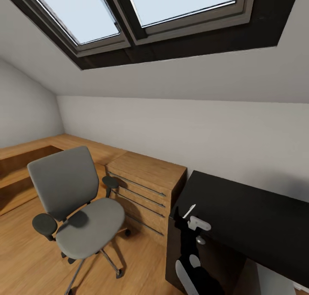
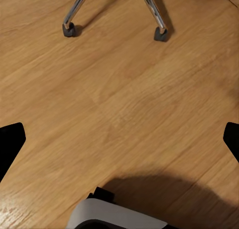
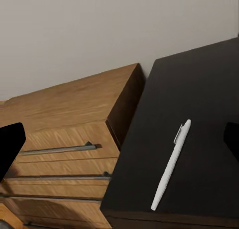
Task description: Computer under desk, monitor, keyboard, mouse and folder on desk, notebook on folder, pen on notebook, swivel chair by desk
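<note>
From the head view, the swivel chair stands empty-seated on the wooden floor, apart from the black bench; the pen lies near the bench's corner, likely awaiting its notebook. The left claw hangs wide over the floor near the chair's castors. The right claw, spread wide, faces the pen beside the wooden drawer cabinet.

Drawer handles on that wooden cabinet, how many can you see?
4, stacked down the cabinet front. Any lower could be hidden.
</note>
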### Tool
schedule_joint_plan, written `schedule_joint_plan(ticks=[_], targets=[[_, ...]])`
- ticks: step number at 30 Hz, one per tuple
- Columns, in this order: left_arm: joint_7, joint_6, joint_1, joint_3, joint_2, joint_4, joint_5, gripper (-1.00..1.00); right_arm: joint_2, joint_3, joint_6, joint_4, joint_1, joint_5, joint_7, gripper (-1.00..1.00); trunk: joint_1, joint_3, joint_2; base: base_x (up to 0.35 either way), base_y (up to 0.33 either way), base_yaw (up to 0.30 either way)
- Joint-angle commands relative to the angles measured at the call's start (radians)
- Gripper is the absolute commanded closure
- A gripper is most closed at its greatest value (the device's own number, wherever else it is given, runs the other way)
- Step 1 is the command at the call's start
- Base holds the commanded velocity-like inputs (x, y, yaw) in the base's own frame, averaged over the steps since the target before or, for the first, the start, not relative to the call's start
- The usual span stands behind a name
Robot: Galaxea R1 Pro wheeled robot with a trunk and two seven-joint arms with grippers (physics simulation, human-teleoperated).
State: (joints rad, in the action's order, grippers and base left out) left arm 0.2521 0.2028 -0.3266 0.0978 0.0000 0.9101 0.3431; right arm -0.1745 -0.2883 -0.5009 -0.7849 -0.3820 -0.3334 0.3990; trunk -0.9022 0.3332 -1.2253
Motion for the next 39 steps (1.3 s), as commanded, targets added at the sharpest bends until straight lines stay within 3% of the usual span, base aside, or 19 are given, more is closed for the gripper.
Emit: schedule_joint_plan(ticks=[1, 3, 5, 7, 9, 10, 13, 16, 26, 35, 39], targets=[[0.006, 0.005, 0.000, 0.004, 0.000, 0.001, 0.007, -1.00, 0.000, -0.002, -0.002, -0.007, -0.005, -0.005, 0.009, -1.00, 0.000, 0.001, -0.001, 0.000, 0.000, 0.000], [0.006, 0.006, 0.000, 0.004, 0.000, 0.001, 0.007, -1.00, 0.000, -0.002, 0.026, -0.012, -0.006, 0.005, 0.013, -1.00, 0.000, 0.001, -0.001, 0.000, 0.000, 0.000], [0.006, 0.006, 0.000, 0.004, 0.000, 0.001, 0.007, -1.00, 0.000, -0.002, 0.175, -0.039, -0.019, 0.089, 0.054, -1.00, 0.000, 0.001, -0.001, 0.000, 0.000, 0.000], [0.006, 0.006, 0.000, 0.004, 0.000, 0.001, 0.007, -1.00, 0.000, -0.002, 0.260, -0.050, -0.026, 0.132, 0.082, -1.00, 0.000, 0.001, -0.001, 0.000, 0.000, 0.000], [0.006, 0.007, 0.000, 0.005, 0.000, 0.001, 0.007, -1.00, 0.000, -0.001, 0.433, -0.063, -0.043, 0.208, 0.128, -1.00, 0.000, 0.001, -0.001, 0.000, 0.000, 0.000], [0.006, 0.007, 0.000, 0.005, 0.000, 0.001, 0.007, -1.00, 0.000, -0.001, 0.494, -0.066, -0.053, 0.230, 0.141, -1.00, 0.000, 0.001, -0.001, 0.000, 0.000, 0.000], [0.005, 0.009, 0.000, 0.005, 0.000, 0.001, 0.007, -1.00, 0.000, 0.000, 0.573, -0.068, -0.071, 0.255, 0.156, -1.00, 0.000, 0.001, -0.001, 0.000, 0.000, 0.000], [0.005, 0.011, 0.000, 0.005, 0.000, 0.001, 0.007, -1.00, 0.000, 0.000, 0.605, -0.068, -0.078, 0.265, 0.163, -1.00, 0.000, 0.001, -0.001, 0.000, 0.000, 0.000], [0.004, 0.012, 0.000, 0.005, 0.001, 0.001, 0.007, -1.00, 0.000, 0.005, 0.605, -0.067, -0.080, 0.268, 0.164, -1.00, 0.000, 0.001, -0.001, 0.086, 0.000, 0.000], [0.004, 0.013, 0.000, 0.005, 0.003, 0.004, 0.008, -1.00, 0.000, 0.057, 0.579, -0.063, -0.080, 0.265, 0.167, -1.00, 0.000, 0.001, -0.001, 0.298, 0.000, 0.000], [0.006, 0.014, 0.000, 0.002, 0.005, 0.010, 0.008, -1.00, 0.000, 0.067, 0.634, -0.059, -0.100, 0.267, 0.169, -1.00, 0.000, 0.001, -0.001, 0.213, 0.000, 0.000]])
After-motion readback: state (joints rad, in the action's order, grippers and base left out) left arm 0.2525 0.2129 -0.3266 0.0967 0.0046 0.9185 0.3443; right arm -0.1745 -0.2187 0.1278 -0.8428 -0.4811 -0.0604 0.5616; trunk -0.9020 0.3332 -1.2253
